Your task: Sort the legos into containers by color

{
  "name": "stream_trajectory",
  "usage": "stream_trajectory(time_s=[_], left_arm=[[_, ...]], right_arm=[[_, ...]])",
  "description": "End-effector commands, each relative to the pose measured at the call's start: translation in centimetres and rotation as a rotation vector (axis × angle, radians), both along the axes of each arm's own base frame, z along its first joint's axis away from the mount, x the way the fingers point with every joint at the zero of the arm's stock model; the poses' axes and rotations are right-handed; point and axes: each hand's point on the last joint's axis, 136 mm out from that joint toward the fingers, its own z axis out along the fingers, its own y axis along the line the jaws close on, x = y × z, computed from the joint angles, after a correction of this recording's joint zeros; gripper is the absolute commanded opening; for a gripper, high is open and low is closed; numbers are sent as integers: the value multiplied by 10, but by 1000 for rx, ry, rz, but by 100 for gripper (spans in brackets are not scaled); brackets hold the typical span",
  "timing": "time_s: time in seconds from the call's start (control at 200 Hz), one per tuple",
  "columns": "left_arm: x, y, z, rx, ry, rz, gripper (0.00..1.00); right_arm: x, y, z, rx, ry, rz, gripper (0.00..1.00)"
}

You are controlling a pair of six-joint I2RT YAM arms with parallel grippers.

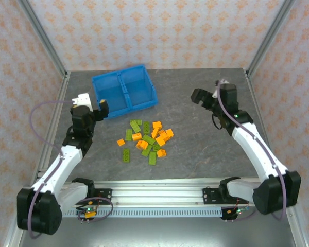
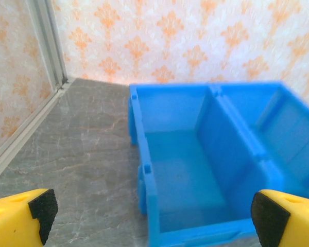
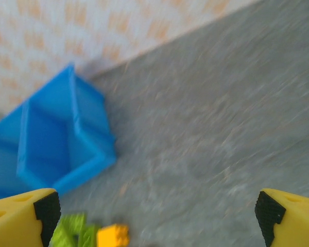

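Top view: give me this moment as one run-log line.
legos: loose pile on table, unsorted | bin: both compartments empty | left claw: open, beside bin | right claw: open, holding nothing

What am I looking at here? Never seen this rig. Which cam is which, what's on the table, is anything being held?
These are two small robot arms bolted at the near edge of a grey table, each ending in a two-finger gripper with yellow, black-padded fingers.

The overhead picture comes from a fixed camera above and behind the arms: left gripper, right gripper. The other two pictures come from cameras on each wrist, looking out between that arm's own fingers.

On the table sits a bright blue bin split into two compartments by a middle wall; both look empty. In front of it lies a loose pile of olive-green and orange lego bricks.

Both grippers are open and hold nothing. The left wrist camera faces the bin; the right one is blurred, catching the bin and a few bricks.
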Motion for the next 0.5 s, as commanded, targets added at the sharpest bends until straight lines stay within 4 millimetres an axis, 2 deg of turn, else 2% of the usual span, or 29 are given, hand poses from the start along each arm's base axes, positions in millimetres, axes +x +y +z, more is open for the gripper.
stream_trajectory(time_s=[0.0, 0.055, 0.115, 0.23, 0.375, 0.45, 0.495], left_arm=[[-27, -8, -14, -164, 183, 30, 100], [-33, -19, -7, -229, 221, -1, 100], [-39, -32, 2, -271, 270, -48, 100], [-54, -55, 24, -256, 376, -186, 100], [-77, -86, 49, -93, 416, -493, 100], [-91, -100, 49, 11, 405, -640, 99], [-101, -109, 42, 66, 405, -732, 99]], right_arm=[[-28, 57, -19, -59, 179, 248, 98], [-33, 83, -28, -120, 230, 349, 98], [-34, 103, -44, -175, 289, 405, 98], [-31, 128, -84, -216, 400, 460, 97], [-24, 157, -127, -236, 479, 500, 93], [-20, 164, -150, -275, 528, 506, 91], [-19, 167, -162, -289, 546, 507, 90]])
